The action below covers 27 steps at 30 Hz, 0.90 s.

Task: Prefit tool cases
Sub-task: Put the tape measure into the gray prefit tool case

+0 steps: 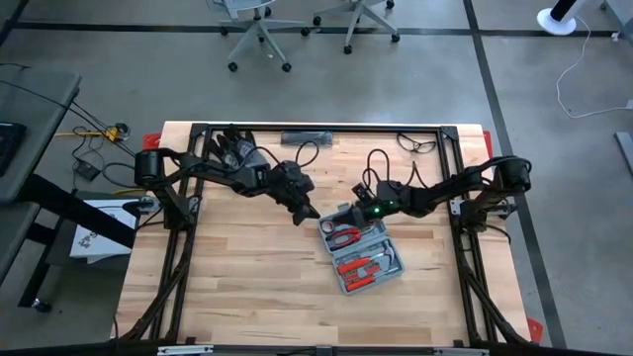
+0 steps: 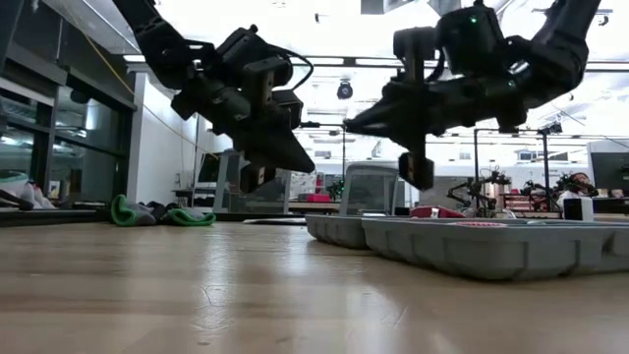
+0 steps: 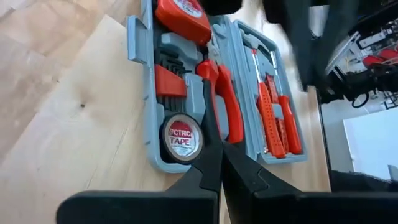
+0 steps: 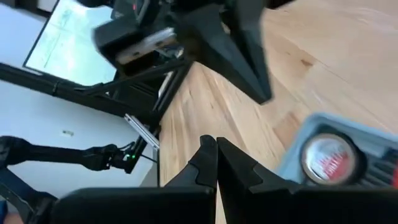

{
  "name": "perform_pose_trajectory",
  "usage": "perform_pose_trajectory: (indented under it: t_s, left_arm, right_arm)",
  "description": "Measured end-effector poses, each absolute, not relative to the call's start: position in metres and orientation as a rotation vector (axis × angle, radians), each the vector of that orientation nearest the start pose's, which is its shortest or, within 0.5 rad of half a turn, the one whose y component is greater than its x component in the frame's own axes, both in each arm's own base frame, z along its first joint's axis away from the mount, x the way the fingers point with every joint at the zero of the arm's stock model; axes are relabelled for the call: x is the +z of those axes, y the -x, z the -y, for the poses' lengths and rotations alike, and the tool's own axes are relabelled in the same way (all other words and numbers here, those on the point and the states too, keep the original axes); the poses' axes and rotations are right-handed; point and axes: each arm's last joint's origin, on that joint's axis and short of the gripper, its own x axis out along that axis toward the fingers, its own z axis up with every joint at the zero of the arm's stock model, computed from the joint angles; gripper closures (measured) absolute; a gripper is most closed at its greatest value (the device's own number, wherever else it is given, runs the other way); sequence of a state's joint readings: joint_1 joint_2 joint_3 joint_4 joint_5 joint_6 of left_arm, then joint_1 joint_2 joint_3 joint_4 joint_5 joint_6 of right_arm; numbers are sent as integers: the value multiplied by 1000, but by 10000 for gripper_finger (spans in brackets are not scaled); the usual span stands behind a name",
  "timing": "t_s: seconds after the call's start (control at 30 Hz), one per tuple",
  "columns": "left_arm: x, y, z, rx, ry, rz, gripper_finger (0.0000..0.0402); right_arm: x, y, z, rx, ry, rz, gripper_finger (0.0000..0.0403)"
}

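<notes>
The wooden table (image 1: 247,297) carried the work, with a black frame (image 1: 316,129) running round its edges. The tool case (image 1: 386,274) lay open and flat on the table, right of centre, both halves facing up. Its recesses held orange-handled pliers (image 3: 224,106), orange screwdrivers (image 3: 277,118), a tape measure (image 3: 183,15) and a roll of electrical tape (image 3: 182,138).

The left gripper (image 1: 309,212) hung above the table just left of the case's far corner, its fingers clenched together on nothing, clear of the wood in the low view. The right gripper (image 1: 343,214) hovered over the case's far left corner, pointing towards the left one, likewise clenched and empty. The two tips stood near each other but apart.

A pair of dark gloves (image 1: 232,145) rested at the table's far left, and safety glasses (image 1: 417,144) at the far right.
</notes>
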<state>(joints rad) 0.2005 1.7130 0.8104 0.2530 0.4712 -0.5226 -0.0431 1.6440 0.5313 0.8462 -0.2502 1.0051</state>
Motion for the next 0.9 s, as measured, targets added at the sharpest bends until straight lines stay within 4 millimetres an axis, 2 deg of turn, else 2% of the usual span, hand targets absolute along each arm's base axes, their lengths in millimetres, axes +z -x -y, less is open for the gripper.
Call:
perform_pose_trajectory:
  t_s: [0.07, 0.37, 0.57, 0.9]
  left_arm:
    - [153, -327, -53, -84, 713, -674, 401]
    - [152, -326, -53, -54, 718, -686, 401]
    - [150, -325, -52, -52, 720, -701, 401]
    - [148, -323, -52, -45, 712, -730, 401]
  right_arm:
    - [149, -299, 6, 58, -1017, -353, 403]
    - [125, -316, -3, 120, -1037, -466, 403]
    - [116, -310, -3, 101, -1062, -507, 403]
    - [117, -306, -3, 110, -1063, -503, 403]
